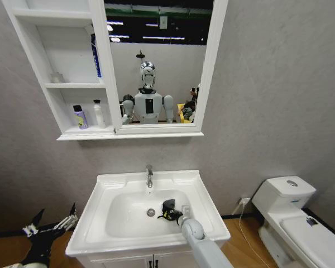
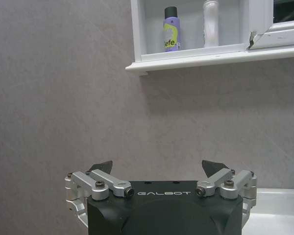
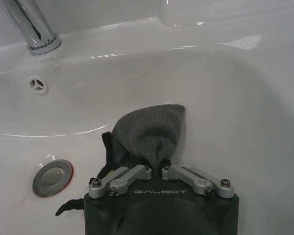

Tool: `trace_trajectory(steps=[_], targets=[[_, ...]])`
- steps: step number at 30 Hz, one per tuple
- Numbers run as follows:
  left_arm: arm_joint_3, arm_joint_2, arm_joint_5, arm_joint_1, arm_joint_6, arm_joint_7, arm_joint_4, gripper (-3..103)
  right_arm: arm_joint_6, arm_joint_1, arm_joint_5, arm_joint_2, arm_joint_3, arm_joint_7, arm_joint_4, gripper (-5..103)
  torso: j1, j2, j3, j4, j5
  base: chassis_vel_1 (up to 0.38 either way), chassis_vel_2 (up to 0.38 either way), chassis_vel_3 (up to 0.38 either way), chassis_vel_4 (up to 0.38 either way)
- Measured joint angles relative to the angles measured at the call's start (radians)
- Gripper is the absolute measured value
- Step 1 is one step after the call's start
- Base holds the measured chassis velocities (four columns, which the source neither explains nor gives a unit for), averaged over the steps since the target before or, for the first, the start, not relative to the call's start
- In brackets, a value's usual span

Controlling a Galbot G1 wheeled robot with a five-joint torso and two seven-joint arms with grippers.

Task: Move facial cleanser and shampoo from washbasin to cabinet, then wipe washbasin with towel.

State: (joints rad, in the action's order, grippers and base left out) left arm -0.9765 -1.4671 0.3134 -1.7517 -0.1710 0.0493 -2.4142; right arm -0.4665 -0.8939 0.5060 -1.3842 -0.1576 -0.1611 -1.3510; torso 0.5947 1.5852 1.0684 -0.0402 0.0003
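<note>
My right gripper is down inside the washbasin bowl, clenched on the dark grey towel, which is pressed against the white ceramic just beside the metal drain. My left gripper hangs released, low beside the basin. On the cabinet's bottom shelf stand a purple bottle and a white bottle.

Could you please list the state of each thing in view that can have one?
right gripper: shut on the towel, down in the bowl.
towel: bunched, pressed on the washbasin.
washbasin: no bottles on it.
left gripper: open, held beside the basin.
purple bottle: upright on the cabinet's lowest shelf.
white bottle: upright beside it.
cabinet: mirrored door shut.
</note>
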Motion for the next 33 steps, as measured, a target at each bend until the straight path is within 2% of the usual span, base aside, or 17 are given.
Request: trace_trajectory(steps=[10,14,17,22,33], targets=[[0.0,0.0,0.0,0.0,0.0,0.0,0.0,100,0.019,-0.028,-0.033,0.036,-0.018,-0.018,-0.06,4,0.0,0.0,0.0,-0.0001,0.0002,0.0,0.0,0.0,0.0],[0.0,0.0,0.0,0.0,0.0,0.0,0.0,100,0.07,-0.027,-0.063,0.042,-0.028,0.011,-0.06,4,0.0,0.0,0.0,-0.0003,-0.0001,0.0,0.0,0.0,0.0],[0.0,0.0,0.0,0.0,0.0,0.0,0.0,100,0.13,-0.021,-0.104,0.051,-0.035,0.063,-0.064,4,0.0,0.0,0.0,-0.0003,-0.0003,0.0,0.0,0.0,0.0],[0.0,0.0,0.0,0.0,0.0,0.0,0.0,100,0.176,-0.019,-0.148,0.056,-0.04,0.105,-0.073,4,0.0,0.0,0.0,0.0,-0.0003,0.0,0.0,0.0,0.0],[0.0,0.0,0.0,0.0,0.0,0.0,0.0,100,0.174,0.049,-0.207,0.08,-0.102,0.089,-0.087,4,0.0,0.0,0.0,0.0003,-0.0002,0.0,0.0,0.0,0.0]])
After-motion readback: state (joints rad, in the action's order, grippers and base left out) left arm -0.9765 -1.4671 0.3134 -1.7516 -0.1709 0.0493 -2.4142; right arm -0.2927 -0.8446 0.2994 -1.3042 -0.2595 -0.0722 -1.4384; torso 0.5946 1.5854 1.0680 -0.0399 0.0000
